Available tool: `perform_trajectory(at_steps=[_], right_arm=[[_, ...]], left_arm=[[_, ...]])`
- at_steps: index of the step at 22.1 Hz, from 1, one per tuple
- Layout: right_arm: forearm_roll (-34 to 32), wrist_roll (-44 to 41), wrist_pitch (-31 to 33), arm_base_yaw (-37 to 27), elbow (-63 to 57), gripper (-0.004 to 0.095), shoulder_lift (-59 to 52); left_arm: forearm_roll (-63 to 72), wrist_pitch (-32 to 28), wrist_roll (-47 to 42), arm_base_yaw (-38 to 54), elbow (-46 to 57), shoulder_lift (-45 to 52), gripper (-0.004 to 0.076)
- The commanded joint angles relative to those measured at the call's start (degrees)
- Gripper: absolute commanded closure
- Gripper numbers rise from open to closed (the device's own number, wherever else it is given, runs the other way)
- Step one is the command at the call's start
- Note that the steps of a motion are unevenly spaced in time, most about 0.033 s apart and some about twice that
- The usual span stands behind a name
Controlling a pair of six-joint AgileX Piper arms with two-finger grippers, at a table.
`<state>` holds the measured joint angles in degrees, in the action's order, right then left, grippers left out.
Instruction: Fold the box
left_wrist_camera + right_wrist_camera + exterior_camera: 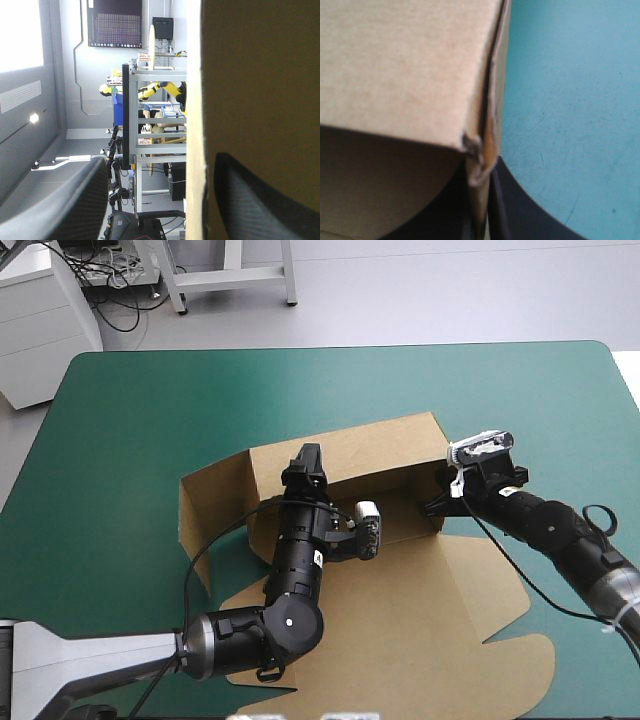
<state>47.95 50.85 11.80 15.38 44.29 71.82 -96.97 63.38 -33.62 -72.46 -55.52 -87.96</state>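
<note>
The brown box (372, 448) stands in the middle of the table with its back and side walls raised, and its lid (420, 610) lies flat toward the front edge. My left gripper (308, 462) is at the top of the back wall. In the left wrist view this gripper (160, 165) is open and straddles the edge of the wall (195, 125), with one finger (65, 210) on each side. My right gripper (440, 502) is at the box's right corner. In the right wrist view it (481, 175) is shut on the right wall (492, 100) where that wall meets the back wall (395, 65).
The teal-green cover (130, 410) lies bare around the box on the far, left and right sides. The flat lid with its rounded flaps (510, 670) reaches close to the table's front edge. To the right of the pinched wall is bare cover (570, 100).
</note>
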Motion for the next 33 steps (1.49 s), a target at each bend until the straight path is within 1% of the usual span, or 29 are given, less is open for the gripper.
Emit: perform_trajectory(at_steps=[1, 6, 8, 9, 10, 11, 12, 14, 15, 16, 17, 18, 19, 20, 21, 22, 23, 25, 29, 33], right_arm=[[1.55, -0.57, -4.67, 0.08, 4.64, 0.0926, 1.89], [1.55, -0.99, -5.04, 0.08, 9.49, 0.0926, 6.32], [1.66, -0.99, -4.93, 0.08, 12.12, 0.0926, 8.41], [1.66, -1.33, -4.84, 0.08, 13.26, 0.0926, 9.41], [1.66, -1.42, -4.84, 0.08, 13.52, 0.0926, 9.81], [1.66, -1.42, -5.06, -0.02, 13.85, 0.0926, 10.01], [1.66, -1.42, -5.21, -0.02, 13.85, 0.0926, 10.01], [1.34, -1.42, -5.48, -0.02, 13.85, 0.0926, 10.01], [0.76, -1.42, -5.59, -0.02, 13.85, 0.0926, 10.01], [0.53, -1.42, -5.57, -0.02, 13.85, 0.0926, 10.01], [0.53, -1.42, -5.60, -0.02, 13.85, 0.0926, 10.01], [0.53, -1.42, -5.70, -0.02, 13.85, 0.0926, 10.14], [0.53, -1.42, -5.70, -0.02, 13.85, 0.0926, 10.14], [0.53, -1.42, -5.70, -0.02, 13.85, 0.0926, 10.36], [0.66, -1.42, -5.70, -0.02, 13.85, 0.0926, 10.36], [0.66, -1.42, -5.56, -0.02, 13.85, 0.0926, 10.36], [0.75, -1.42, -5.56, -0.02, 13.85, 0.0926, 10.36], [0.75, -2.67, -5.23, -0.02, 13.85, 0.0926, 10.36], [0.64, -2.67, -3.57, -0.02, 13.85, 0.0926, 10.36], [0.53, -2.67, -1.45, -0.02, 13.85, 0.0926, 10.36]], left_arm=[[-5.46, 3.67, -0.82, -1.64, -1.70, 1.96, 0.0279], [-5.38, 4.09, -0.59, -2.62, -1.70, 1.96, 0.0282], [-3.81, 3.83, 2.74, -2.62, -1.70, 1.96, 0.0296], [-0.77, 3.17, 8.31, -2.62, -1.70, 1.96, 0.0387], [0.79, 2.77, 11.05, -2.62, -1.70, 1.96, 0.0450], [4.63, 1.76, 15.88, -2.62, -1.70, 2.18, 0.0657], [6.15, 0.15, 16.74, -2.62, -1.70, 2.57, 0.0749], [14.25, -7.40, 19.79, -2.49, -3.01, 4.64, 0.0729], [21.01, -10.75, 22.46, -2.07, -4.09, 5.64, 0.0732], [28.94, -14.72, 28.61, -1.27, -6.16, 7.00, 0.0731], [37.01, -15.91, 33.62, -0.26, -7.88, 7.63, 0.0731], [50.45, -14.68, 43.65, 2.43, -12.97, 8.13, 0.0731], [54.77, -13.07, 48.06, 3.72, -15.16, 8.13, 0.0731], [63.43, -9.19, 54.93, 7.41, -20.14, 8.13, 0.0731], [66.55, -7.69, 57.03, 9.08, -22.44, 8.13, 0.0732], [74.67, -5.23, 61.98, 13.95, -26.70, 8.13, 0.0731], [78.78, -4.74, 63.71, 16.78, -28.17, 8.13, 0.0732], [92.45, -4.57, 70.27, 27.96, -33.07, 8.13, 0.0732], [109.11, -5.22, 72.32, 46.10, -35.37, 8.13, 0.0733], [128.11, -7.41, 72.75, 67.42, -35.26, 8.13, 0.0736]])
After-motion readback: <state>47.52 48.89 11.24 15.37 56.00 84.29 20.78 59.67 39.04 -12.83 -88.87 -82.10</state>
